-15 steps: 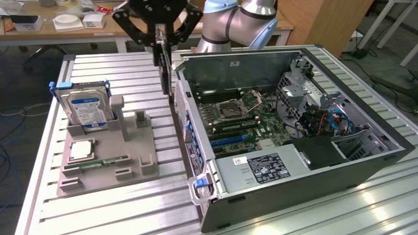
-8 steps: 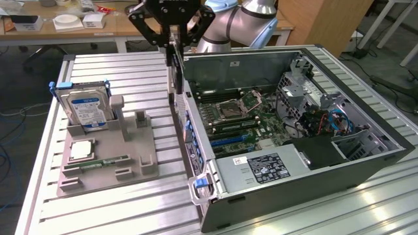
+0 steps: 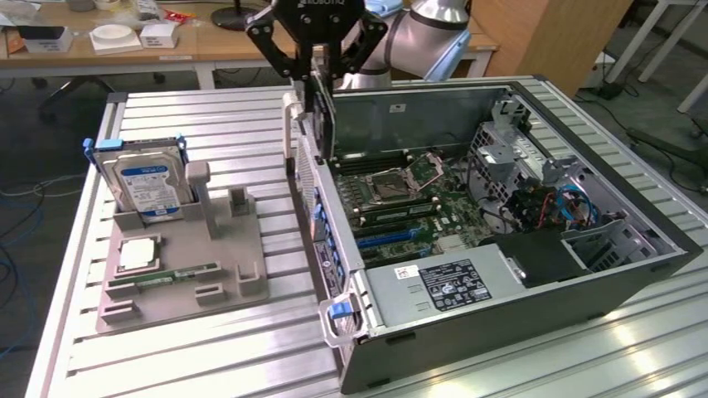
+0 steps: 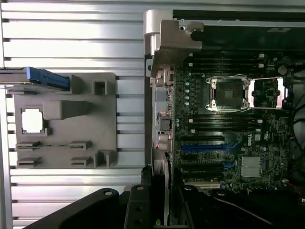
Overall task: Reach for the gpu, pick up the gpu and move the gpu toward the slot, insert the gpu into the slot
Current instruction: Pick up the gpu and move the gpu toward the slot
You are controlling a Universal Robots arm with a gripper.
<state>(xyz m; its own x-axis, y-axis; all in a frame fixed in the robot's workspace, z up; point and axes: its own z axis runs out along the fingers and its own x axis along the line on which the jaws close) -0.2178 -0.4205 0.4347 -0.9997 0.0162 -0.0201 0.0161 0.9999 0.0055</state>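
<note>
The gpu (image 3: 327,116) hung clamped in the gripper (image 3: 321,68), over the open computer case (image 3: 619,282).

The gripper's fingers were closed on the card's upper edge. The card stood upright beneath them, its pale bracket (image 4: 178,40) by the case wall on the exterior view's left and its lower end still high above the motherboard (image 3: 409,199). There was no contact with the board yet. The hard drive (image 3: 146,184) stood in the grey holder (image 3: 221,249), well apart.
</note>
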